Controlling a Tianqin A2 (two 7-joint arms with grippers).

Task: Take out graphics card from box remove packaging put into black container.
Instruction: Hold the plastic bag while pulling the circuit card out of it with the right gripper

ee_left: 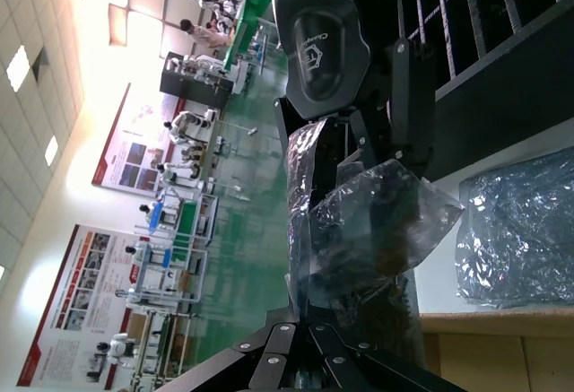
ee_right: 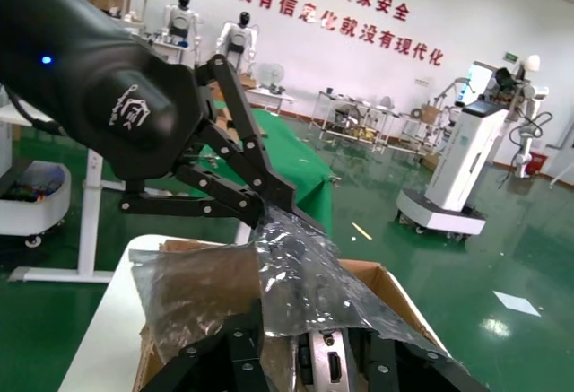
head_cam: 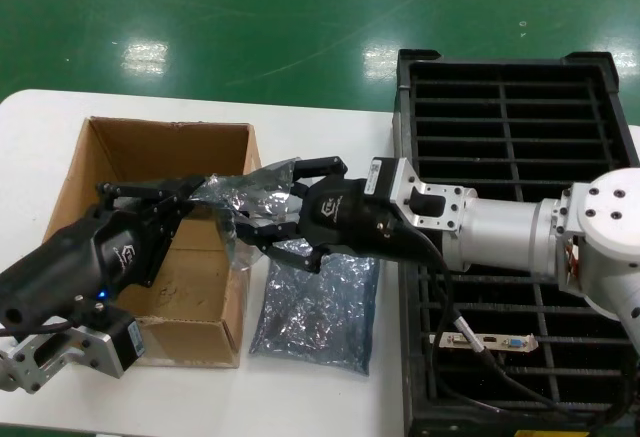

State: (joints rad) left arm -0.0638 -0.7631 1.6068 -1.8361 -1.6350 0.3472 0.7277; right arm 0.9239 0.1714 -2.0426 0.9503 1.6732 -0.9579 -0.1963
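Your left gripper (head_cam: 190,197) is clenching one end of the anti-static bag (head_cam: 235,192) over the open cardboard box (head_cam: 100,172), while your right gripper (head_cam: 275,219) is closing on the other end, where the graphics card's metal bracket (ee_right: 327,365) is showing between its fingers. Judging by this, you are stripping the packaging. Next you are needing to pull the two grippers apart so the card slides free, then carry it to the black container (head_cam: 600,97), where another card (head_cam: 485,340) is already lying. An emptied bag (head_cam: 320,307) is resting on the table (head_cam: 40,117) just beside the box.
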